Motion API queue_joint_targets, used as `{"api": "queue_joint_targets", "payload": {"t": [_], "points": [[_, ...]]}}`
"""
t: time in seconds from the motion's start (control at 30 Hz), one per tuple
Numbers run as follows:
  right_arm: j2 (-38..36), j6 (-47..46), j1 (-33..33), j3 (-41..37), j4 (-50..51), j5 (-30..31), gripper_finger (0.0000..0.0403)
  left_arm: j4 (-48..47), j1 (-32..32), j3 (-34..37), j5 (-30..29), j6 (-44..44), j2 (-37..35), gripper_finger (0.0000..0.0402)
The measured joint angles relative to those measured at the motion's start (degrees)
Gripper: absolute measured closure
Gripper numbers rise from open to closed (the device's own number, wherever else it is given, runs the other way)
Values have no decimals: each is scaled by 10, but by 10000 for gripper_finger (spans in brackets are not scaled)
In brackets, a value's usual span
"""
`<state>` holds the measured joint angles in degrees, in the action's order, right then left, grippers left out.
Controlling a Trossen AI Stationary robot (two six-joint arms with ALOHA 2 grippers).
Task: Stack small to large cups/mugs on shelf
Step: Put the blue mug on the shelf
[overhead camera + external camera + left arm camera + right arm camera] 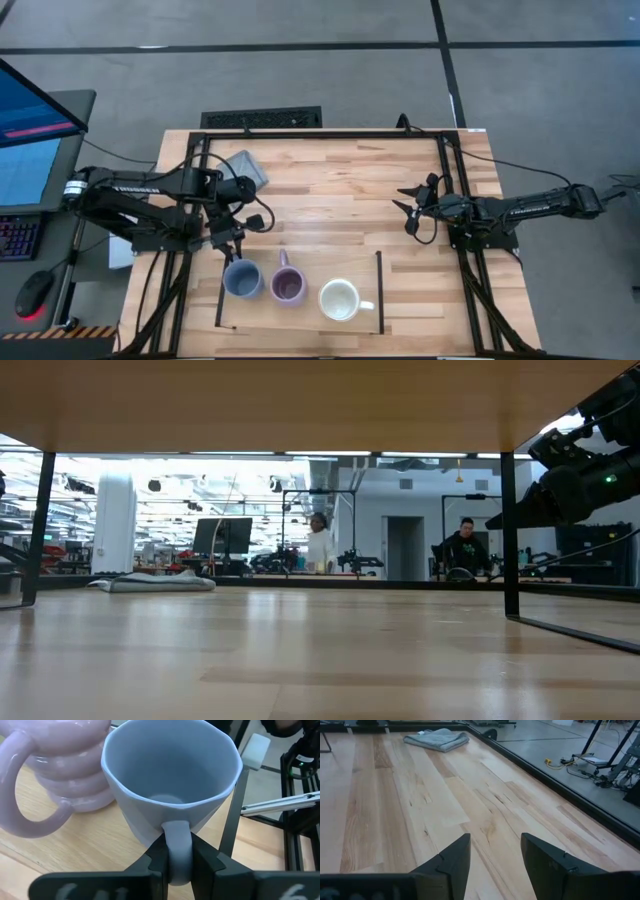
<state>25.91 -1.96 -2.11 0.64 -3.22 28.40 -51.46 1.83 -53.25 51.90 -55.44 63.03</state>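
Note:
Three mugs stand upright in a row on the light-wood shelf (300, 310) at the table's near edge: a blue one (241, 278) on the left, a lilac one (288, 285) in the middle, a white one (340, 299) on the right. The blue mug (170, 775) and lilac mug (65, 765) stand side by side in the left wrist view. My left gripper (232, 250) is shut on the blue mug. My right gripper (408, 212) is open and empty over the table's right half. My left gripper pinches the blue mug's handle (178, 852) between its two fingers (155, 857), one on each flat side of the loop. The fingers come from the table's far side, slanting down. The mug stands upright beside the lilac mug.
A grey cloth pad (247, 167) lies at the table's far left and shows in the right wrist view (437, 739). Black bars stand at the shelf's short ends (379, 290). Bare wood lies between the arms. People show in the room behind (465, 545).

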Motion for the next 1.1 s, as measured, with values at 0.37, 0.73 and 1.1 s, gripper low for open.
{"api": "queue_joint_targets", "payload": {"t": [0.37,0.73,1.1], "points": [[0,-1,0,0,0,0,207,25,0,-2,14,-9,34,369],[0,0,0,0,0,0,207,23,0,-13,12,-9,56,356],[0,0,0,0,0,1,207,25,0,-21,13,-7,56,349]]}}
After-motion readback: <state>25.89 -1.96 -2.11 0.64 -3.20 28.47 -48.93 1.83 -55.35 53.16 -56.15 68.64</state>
